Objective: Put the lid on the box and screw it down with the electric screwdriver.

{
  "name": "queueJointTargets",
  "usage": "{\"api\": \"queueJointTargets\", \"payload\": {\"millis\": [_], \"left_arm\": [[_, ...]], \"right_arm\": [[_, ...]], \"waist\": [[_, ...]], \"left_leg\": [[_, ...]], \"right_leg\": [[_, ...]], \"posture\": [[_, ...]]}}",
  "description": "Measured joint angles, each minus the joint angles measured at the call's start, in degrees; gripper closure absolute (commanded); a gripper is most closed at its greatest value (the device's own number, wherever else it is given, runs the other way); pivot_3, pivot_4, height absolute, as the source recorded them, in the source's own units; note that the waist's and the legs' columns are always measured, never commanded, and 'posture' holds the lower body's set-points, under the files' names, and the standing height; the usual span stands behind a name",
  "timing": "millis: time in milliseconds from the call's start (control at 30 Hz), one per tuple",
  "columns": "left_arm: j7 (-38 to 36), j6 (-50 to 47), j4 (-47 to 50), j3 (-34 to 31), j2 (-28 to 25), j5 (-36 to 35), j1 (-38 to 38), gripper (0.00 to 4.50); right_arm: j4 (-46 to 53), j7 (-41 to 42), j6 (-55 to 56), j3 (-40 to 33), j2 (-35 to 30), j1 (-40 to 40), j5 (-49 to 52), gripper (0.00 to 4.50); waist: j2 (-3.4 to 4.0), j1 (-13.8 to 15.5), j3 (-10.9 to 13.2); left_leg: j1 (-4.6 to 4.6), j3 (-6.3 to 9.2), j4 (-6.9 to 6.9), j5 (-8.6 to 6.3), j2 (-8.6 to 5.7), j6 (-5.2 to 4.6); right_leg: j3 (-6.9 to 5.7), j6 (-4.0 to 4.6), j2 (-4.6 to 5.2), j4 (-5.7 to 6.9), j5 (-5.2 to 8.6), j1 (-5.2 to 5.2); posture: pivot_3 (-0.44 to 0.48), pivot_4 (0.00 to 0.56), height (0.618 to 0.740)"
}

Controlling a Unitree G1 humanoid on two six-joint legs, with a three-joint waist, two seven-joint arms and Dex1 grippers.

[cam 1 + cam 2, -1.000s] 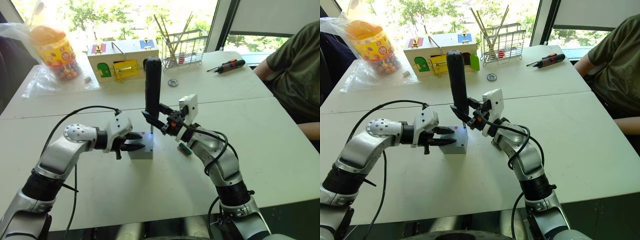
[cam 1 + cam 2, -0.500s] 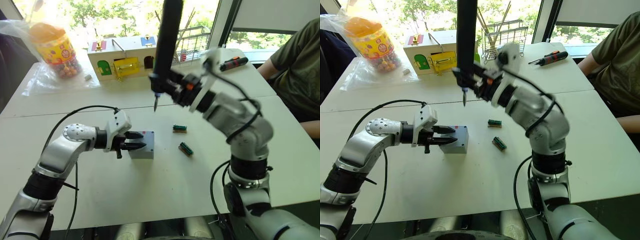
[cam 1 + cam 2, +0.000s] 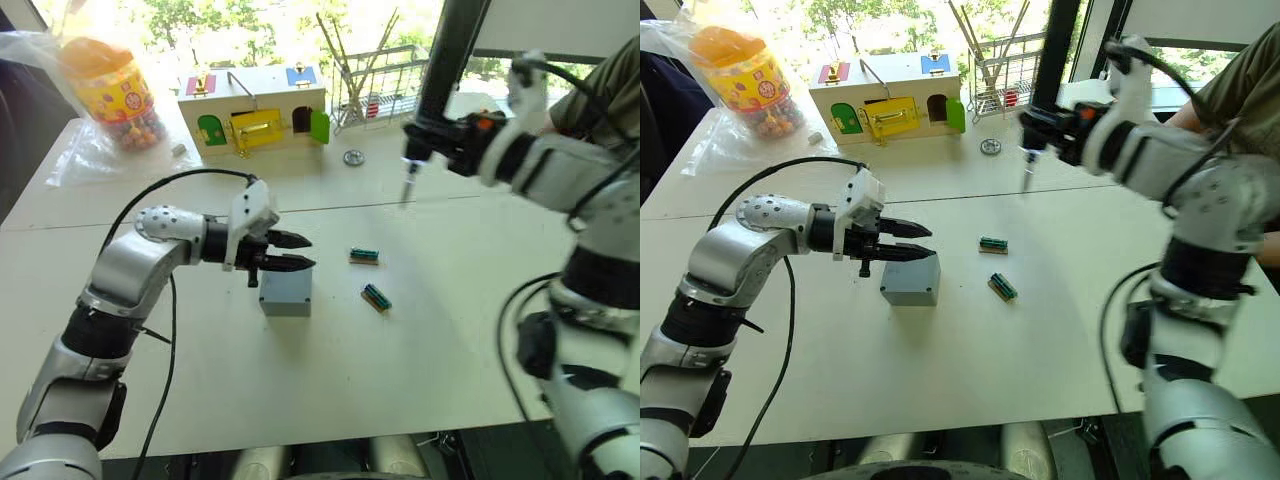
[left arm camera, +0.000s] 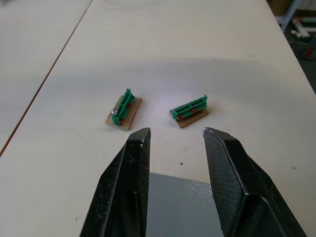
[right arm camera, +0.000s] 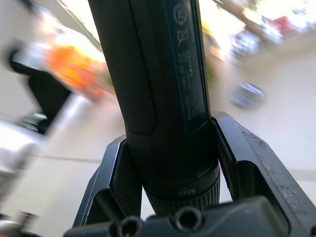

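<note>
- The box (image 3: 286, 290), with the lid (image 3: 912, 279) seated on it, is seen just left of centre in the head views; it is judged closed, so that only fastening remains to be checked.
- The left gripper (image 3: 288, 252) is held above the box's lid, apart from it. Its fingers (image 4: 129, 187) are parted by a moderate gap and nothing is held between them; in the left wrist view the grey lid surface lies below the gap.
- The electric screwdriver (image 3: 443, 75) is held upright at the upper right of the frame, bit downward, well apart from the box. It is clamped at its lower barrel by the right gripper (image 5: 170, 187), whose fingers are closed against both sides of the barrel.
- The tool is judged to be on its way from the box to be laid down.
- Two small green connector blocks (image 3: 371, 277) lie right of the box, untouched.
</note>
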State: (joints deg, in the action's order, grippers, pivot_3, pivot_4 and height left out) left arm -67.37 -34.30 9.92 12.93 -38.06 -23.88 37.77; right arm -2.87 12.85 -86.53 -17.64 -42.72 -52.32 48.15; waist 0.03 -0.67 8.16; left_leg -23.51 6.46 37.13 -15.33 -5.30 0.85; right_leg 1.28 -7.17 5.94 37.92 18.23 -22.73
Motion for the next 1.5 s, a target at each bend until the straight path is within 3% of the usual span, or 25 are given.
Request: {"api": "queueJointTargets", "payload": {"millis": [100, 233, 733, 1233, 1300, 1433, 1500], "left_arm": [[-0.2, 1.6, 0.4, 1.7, 1.7, 0.8, 0.2, 2.79], [0.5, 2.2, 1.9, 2.9, 3.5, 1.0, -1.2, 2.79], [7.6, -5.2, 8.7, 3.7, 4.7, -0.2, -8.0, 2.79], [8.9, -3.2, 9.2, 3.8, 4.5, 0.9, -8.8, 2.79], [8.9, -2.6, 9.2, 3.8, 4.6, 0.9, -8.8, 2.79], [8.9, -2.3, 8.5, 3.8, 4.8, 1.1, -8.8, 2.79], [8.9, -2.2, 8.2, 3.8, 4.9, 1.4, -8.8, 2.79]], "right_arm": [[-9.2, 5.4, -5.6, 7.0, -9.5, 3.8, 4.5, 2.74], [-10.4, 12.3, -5.6, 16.8, -17.3, 4.6, 9.0, 2.74], [-16.0, 23.0, -2.4, 33.7, -15.9, 2.2, -7.3, 2.74], [-20.0, 30.4, -0.1, 35.8, -13.2, -0.4, -17.0, 2.74], [-19.9, 30.9, 0.0, 35.8, -12.9, -0.4, -17.8, 1.72], [-20.0, 32.0, 0.2, 35.3, -12.0, -1.0, -18.5, 0.2], [-20.2, 32.1, 0.3, 35.1, -11.8, -1.3, -18.9, 0.04]], "waist": [[0.1, -0.7, 0.5], [0.44, -2.3, 0.9], [0.35, 0.1, 1.0], [0.27, -0.1, 0.9], [0.25, -0.1, 0.9], [0.2, -0.1, 0.9], [0.2, -0.1, 0.9]], "left_leg": [[0.02, -0.25, 0.02, -0.12, 0.11, -0.24], [0.02, -0.35, -0.01, -0.14, 0.25, -0.28], [-0.05, -0.3, 0.27, -0.06, 0.08, -0.12], [-0.03, -0.27, 0.32, -0.04, 0.1, -0.09], [-0.03, -0.27, 0.32, -0.04, 0.1, -0.09], [0.05, -0.27, 0.34, -0.04, 0.1, -0.09], [0.05, -0.27, 0.36, -0.04, 0.09, -0.09]], "right_leg": [[0.1, 0.0, -0.03, 0.06, 0.0, -0.06], [0.18, -0.02, -0.16, 0.21, 0.0, -0.23], [0.15, -0.04, -0.11, 0.22, -0.02, -0.17], [0.13, -0.04, -0.1, 0.21, -0.02, -0.1], [0.13, -0.04, -0.09, 0.21, -0.02, -0.1], [0.13, -0.04, -0.1, 0.21, -0.02, -0.01], [0.13, -0.04, -0.1, 0.21, -0.02, 0.0]], "posture": [[0.0, 0.15, 0.74], [0.0, 0.15, 0.74], [0.0, 0.15, 0.74], [0.0, 0.15, 0.74], [0.0, 0.15, 0.74], [0.0, 0.15, 0.74], [0.0, 0.15, 0.74]]}}
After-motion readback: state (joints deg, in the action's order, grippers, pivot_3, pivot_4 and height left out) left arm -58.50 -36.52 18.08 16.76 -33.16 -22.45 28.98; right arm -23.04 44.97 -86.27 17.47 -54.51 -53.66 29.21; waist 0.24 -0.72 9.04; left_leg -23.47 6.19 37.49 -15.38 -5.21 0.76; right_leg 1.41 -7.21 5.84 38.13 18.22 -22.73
